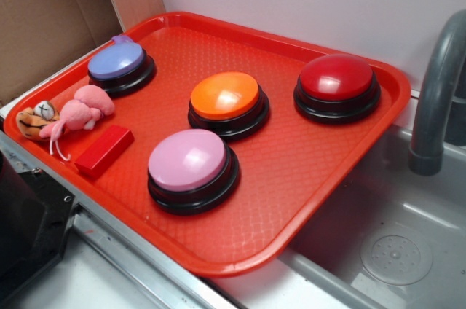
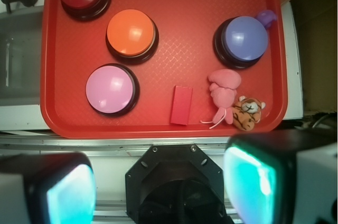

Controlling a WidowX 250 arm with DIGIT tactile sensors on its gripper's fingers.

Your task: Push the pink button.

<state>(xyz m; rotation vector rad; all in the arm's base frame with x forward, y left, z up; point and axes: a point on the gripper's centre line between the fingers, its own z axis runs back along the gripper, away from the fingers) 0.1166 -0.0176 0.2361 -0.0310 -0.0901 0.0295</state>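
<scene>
Four round dome push-buttons on black bases sat before you on the red textured plastic tray (image 1: 320, 170): the glossy pale pink button (image 1: 191, 164) near the front edge, an orange-capped button (image 1: 226, 100) just behind it, a dark red-capped button (image 1: 336, 83) towards the sink side, and a bluish-purple-capped button (image 1: 120, 63) at the far left corner. You could read no writing or brand on any of them. Being round, the pink button had no long axis; its dome faced straight up. Beside it lay a small red rectangular block (image 1: 104, 149), then a pink plush toy (image 1: 80, 112) touching a little striped tiger plush (image 1: 35, 119). Your gripper (image 2: 158, 189) hung short of the tray, fingers (image 2: 251, 187) wide apart and seemingly empty, though the wrist view blurred them.
</scene>
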